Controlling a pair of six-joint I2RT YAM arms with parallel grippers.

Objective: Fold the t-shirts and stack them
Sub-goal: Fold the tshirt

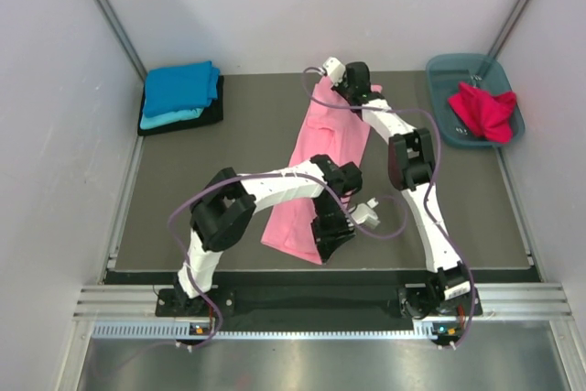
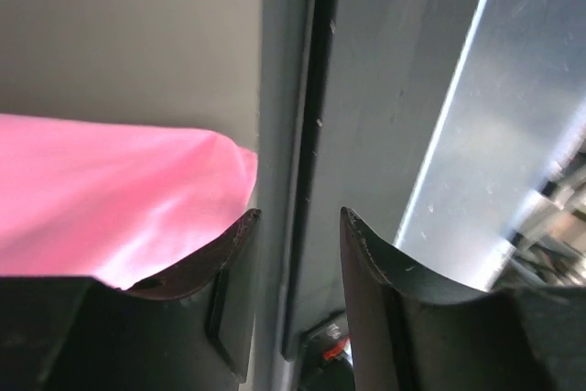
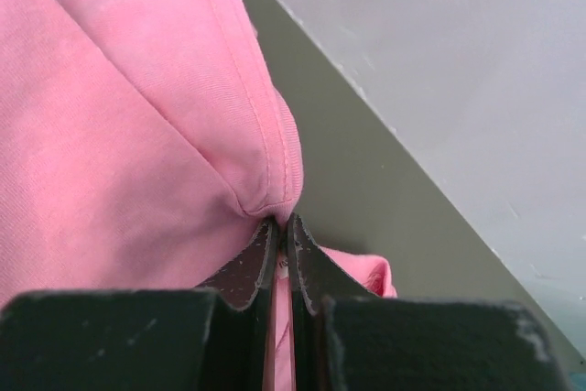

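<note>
Left gripper (image 2: 298,226) at the near end of the light pink t-shirt (image 1: 325,148): fingers apart, shirt edge beside one finger. Right gripper (image 3: 282,226) at the far end: clamped on the fabric. Shirt lies lengthwise, mid-table (image 1: 201,190).

We see bright, even light and faint shadows on the bench (image 1: 183,190). The left wrist view is soft close up, with glare on the metal rail (image 2: 513,89).
</note>
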